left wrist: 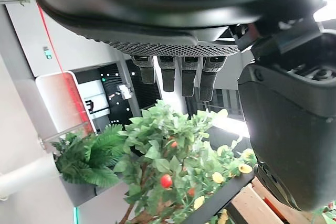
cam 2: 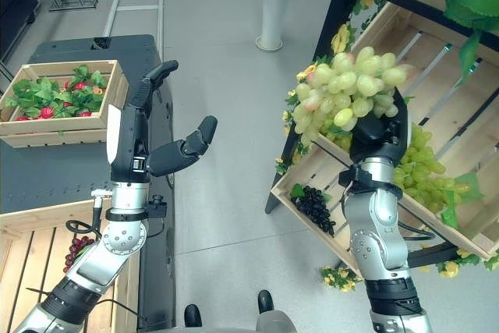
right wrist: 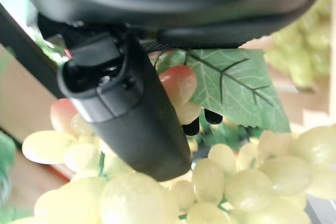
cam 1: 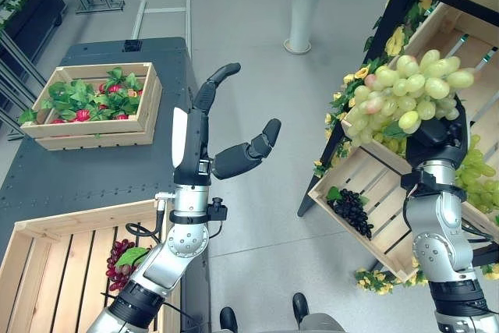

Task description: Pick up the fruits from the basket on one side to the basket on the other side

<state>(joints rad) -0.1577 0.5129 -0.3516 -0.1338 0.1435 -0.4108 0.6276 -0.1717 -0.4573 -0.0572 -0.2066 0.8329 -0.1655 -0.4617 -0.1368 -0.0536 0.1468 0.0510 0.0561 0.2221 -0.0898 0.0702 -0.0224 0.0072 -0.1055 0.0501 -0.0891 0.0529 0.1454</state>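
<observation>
Two wooden crates sat on the dark table [cam 1: 93,169] at the left. The far crate [cam 1: 93,107] held green leaves with small red fruits among them. The near crate [cam 1: 47,271] held one bunch of dark red grapes [cam 1: 118,263] with a green leaf, lying by its right wall. At the right a slanted wooden shelf crate [cam 1: 374,193] held one bunch of black grapes [cam 1: 352,208] near its low left corner, and more green grapes [cam 2: 421,169] lay in another crate above it, behind the right arm. Yellow flowers [cam 1: 394,40] trimmed the rack's dark frame.

The right hand [cam 1: 437,142] was raised above the shelf crate, its thumb and fingers clamped on a big bunch of green grapes [cam 1: 405,91], some of them blushed pink; the right wrist view showed the thumb [right wrist: 131,114] pressed against the grapes beside a green leaf [right wrist: 231,87]. The left hand [cam 1: 207,138] stood upright over the floor between table and rack, fingers spread apart and holding nothing. One white vase [cam 1: 302,21] with a green plant stood on the far floor.
</observation>
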